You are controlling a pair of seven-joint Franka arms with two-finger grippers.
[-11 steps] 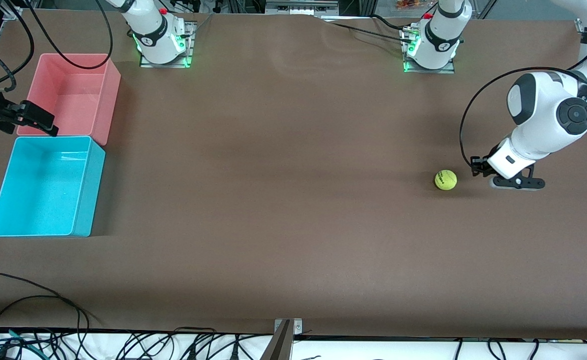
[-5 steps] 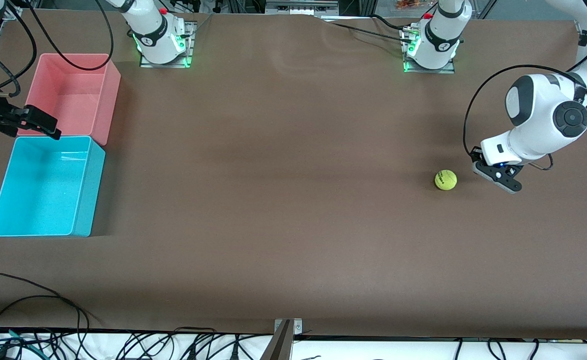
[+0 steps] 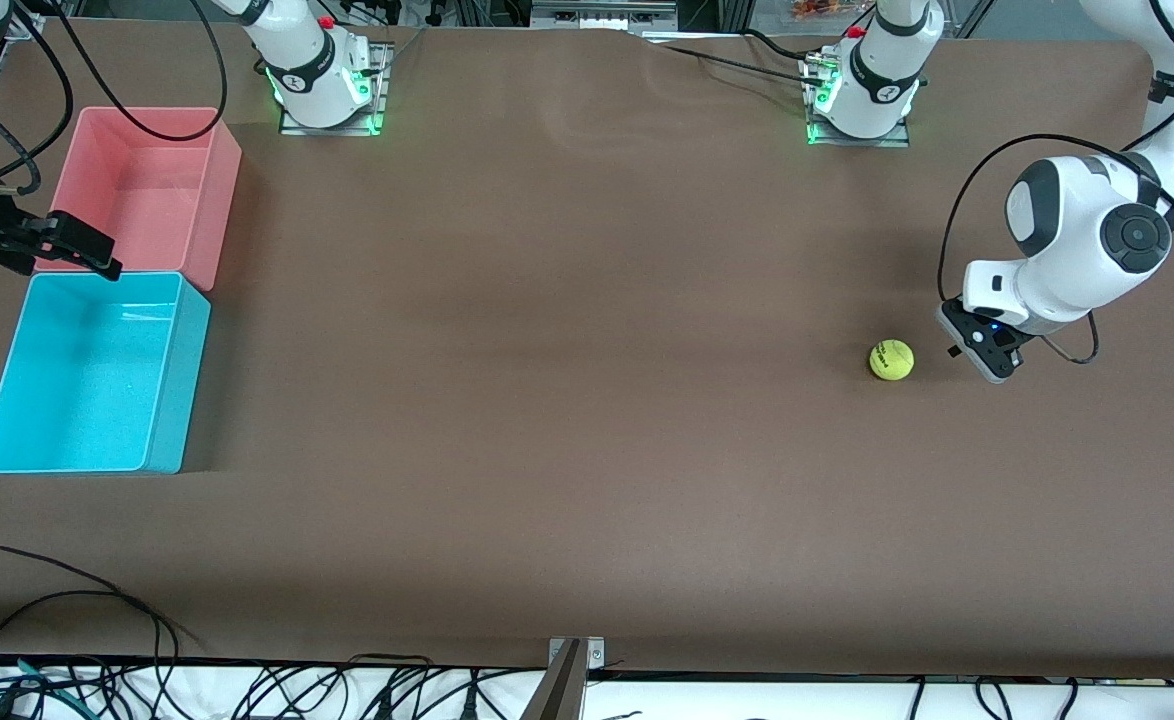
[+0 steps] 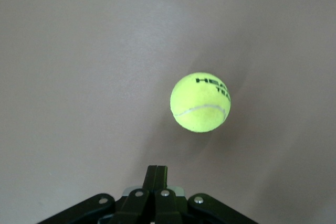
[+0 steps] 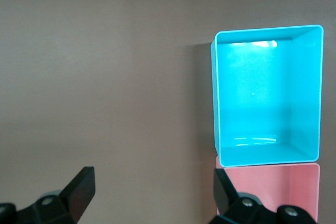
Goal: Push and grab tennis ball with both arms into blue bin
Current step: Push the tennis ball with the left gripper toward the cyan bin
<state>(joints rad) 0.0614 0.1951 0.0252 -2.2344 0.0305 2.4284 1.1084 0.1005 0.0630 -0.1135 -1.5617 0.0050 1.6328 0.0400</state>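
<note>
Open worktop (image 3: pixel 567 400) between tennis ball (image 3: pixel 891 360) and blue bin (image 3: pixel 97 372). Left hand (image 3: pixel 985 345) just beside ball. Pink bin (image 3: pixel 142 190) adjoins blue bin; right hand (image 3: pixel 42 240) above their junction.

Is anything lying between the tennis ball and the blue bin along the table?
Nothing visible: only bare brown tabletop lies between the fuzzy yellow-green tennis ball and the cyan-blue plastic bin.
</note>
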